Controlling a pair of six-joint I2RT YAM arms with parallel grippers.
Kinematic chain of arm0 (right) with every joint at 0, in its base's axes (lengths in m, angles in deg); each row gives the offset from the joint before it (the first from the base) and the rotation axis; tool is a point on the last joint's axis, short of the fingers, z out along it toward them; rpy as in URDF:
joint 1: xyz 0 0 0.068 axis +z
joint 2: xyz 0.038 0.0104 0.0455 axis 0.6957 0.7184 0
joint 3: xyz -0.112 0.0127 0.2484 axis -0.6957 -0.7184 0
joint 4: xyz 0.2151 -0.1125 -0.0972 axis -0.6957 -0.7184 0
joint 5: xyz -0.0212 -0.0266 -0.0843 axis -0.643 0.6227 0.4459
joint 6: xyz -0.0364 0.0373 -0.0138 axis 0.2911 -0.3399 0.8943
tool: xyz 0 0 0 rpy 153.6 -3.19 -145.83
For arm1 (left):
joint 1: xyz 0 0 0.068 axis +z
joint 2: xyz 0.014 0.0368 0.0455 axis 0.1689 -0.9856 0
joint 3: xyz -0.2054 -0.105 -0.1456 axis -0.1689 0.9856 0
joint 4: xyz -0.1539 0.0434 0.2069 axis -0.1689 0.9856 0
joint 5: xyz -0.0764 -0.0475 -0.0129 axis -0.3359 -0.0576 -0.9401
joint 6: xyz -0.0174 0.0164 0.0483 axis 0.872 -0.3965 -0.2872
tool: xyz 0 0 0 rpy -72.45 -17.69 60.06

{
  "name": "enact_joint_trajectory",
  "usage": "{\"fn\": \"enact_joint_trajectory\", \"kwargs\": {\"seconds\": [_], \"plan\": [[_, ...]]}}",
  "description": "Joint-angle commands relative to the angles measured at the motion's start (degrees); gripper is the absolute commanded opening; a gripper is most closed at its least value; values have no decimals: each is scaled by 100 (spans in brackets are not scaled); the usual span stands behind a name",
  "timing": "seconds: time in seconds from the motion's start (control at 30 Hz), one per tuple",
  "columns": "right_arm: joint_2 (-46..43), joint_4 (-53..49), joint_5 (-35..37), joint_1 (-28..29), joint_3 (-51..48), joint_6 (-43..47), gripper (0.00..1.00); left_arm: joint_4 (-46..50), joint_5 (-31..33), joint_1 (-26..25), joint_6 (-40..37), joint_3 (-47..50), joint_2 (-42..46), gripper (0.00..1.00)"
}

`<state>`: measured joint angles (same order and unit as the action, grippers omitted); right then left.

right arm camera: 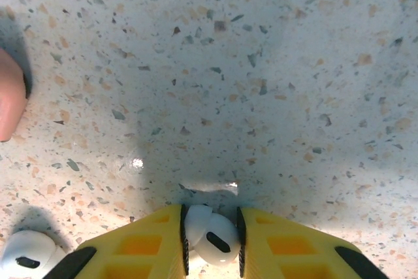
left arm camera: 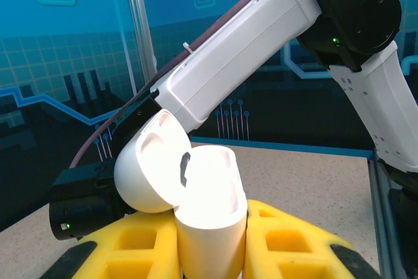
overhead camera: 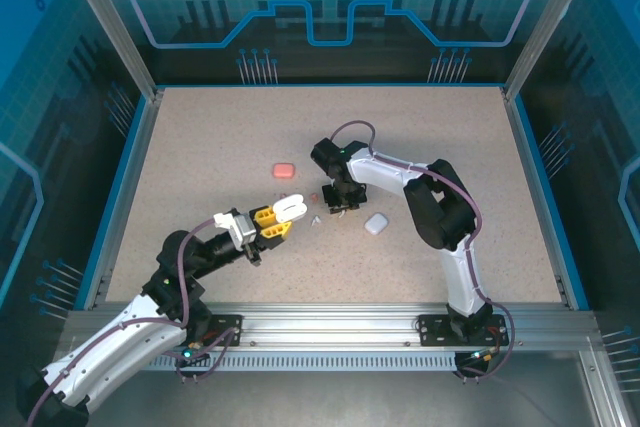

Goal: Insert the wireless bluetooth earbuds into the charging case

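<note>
**Right tool on a bud, left tool holding the open case**

So the left tool (overhead camera: 282, 224) is clamped shut around the white charging case (left arm camera: 209, 207) and holds it up off the tabletop (overhead camera: 200, 147). In the left wrist view the case stands upright between the yellow fingers (left arm camera: 130, 246) with its mouth facing up. Its lid (left arm camera: 151, 164) is flipped open and leans off to the left. From the top camera, the case's long axis runs out from the tool toward the right arm.

The right tool (right arm camera: 210, 212) is down on the tabletop near the middle. It's closing on a white earbud (right arm camera: 210, 234), with a finger on each side. The bud's dark oval vent faces the wrist camera. The stem is hidden, so I can't tell which way it points.

A second white earbud (right arm camera: 27, 253) lies loose just to the left of that tool. There's also a salmon case (overhead camera: 285, 170) further back and a closed white case (overhead camera: 376, 223) close by the right arm, both flat on the tabletop.
</note>
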<state>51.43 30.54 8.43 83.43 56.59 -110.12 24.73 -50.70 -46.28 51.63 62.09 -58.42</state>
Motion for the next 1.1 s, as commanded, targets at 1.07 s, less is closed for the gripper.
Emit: {"fn": "enact_joint_trajectory", "kwargs": {"seconds": [1.07], "plan": [[-5524, 904, 878, 752, -1715, 4321, 19, -1217, -607, -66, 857, -383, -1932, 1]]}}
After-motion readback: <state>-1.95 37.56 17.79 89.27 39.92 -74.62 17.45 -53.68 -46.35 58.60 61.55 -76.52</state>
